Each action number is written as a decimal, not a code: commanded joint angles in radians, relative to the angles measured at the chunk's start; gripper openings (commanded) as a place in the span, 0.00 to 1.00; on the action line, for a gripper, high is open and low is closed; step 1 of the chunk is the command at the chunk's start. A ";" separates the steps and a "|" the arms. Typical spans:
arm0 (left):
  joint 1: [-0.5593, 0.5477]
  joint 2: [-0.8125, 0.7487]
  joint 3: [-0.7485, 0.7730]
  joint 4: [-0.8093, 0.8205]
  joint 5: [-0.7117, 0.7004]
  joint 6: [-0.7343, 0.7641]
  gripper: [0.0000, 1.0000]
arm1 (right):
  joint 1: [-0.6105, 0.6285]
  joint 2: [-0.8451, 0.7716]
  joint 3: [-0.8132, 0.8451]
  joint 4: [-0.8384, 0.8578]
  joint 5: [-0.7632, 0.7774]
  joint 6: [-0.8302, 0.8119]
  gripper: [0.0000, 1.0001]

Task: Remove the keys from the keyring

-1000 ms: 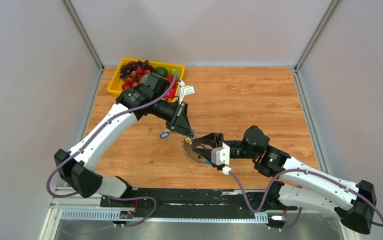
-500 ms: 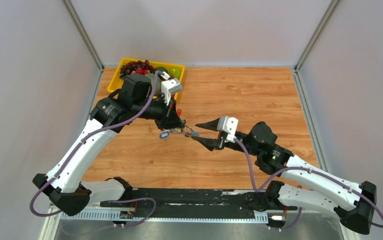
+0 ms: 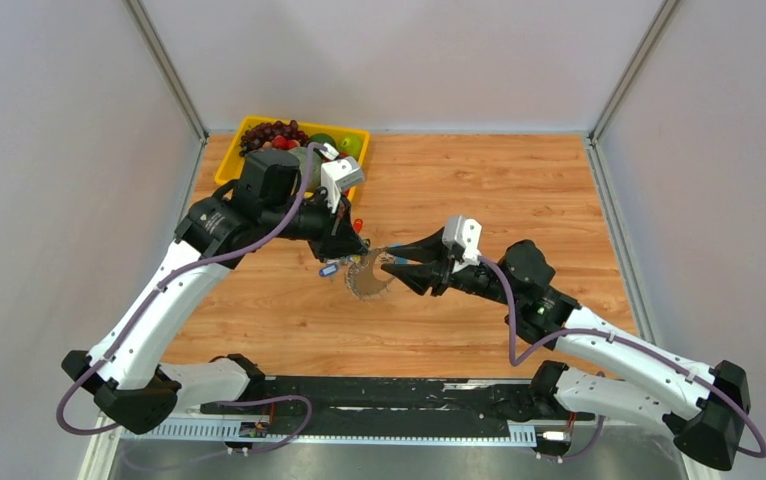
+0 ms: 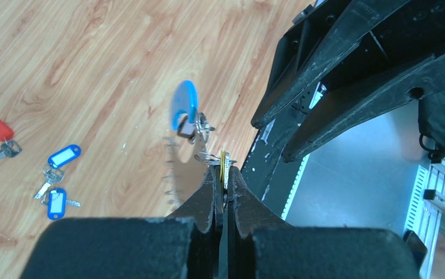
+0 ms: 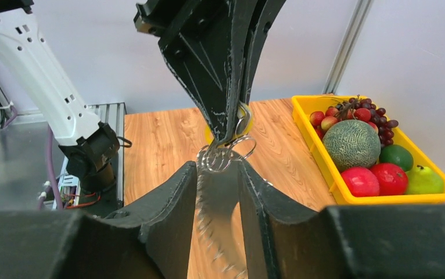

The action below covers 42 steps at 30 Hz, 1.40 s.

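Holding the bunch up off the table (image 3: 479,190), the left gripper (image 4: 224,174) is pinched tight on a small wire loop of the keyring (image 3: 367,280). The keys (image 5: 220,226) hang under it and look blurry, so they may be swinging. The right gripper (image 5: 217,174) is half open with 1 finger on each side of them, at 4 o'clock from the left one. I think it should wait till they hang quiet, then close on just 1 key and pull slowly.
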 commanded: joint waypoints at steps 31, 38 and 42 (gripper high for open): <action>-0.074 -0.012 0.046 0.046 0.068 -0.046 0.00 | -0.001 0.101 0.044 0.132 -0.110 -0.053 0.29; -0.079 -0.006 0.042 0.037 0.071 -0.048 0.00 | -0.001 0.082 0.014 0.186 -0.066 -0.040 0.27; -0.079 0.002 0.048 0.026 0.073 -0.063 0.00 | -0.001 0.077 0.002 0.205 -0.043 -0.040 0.32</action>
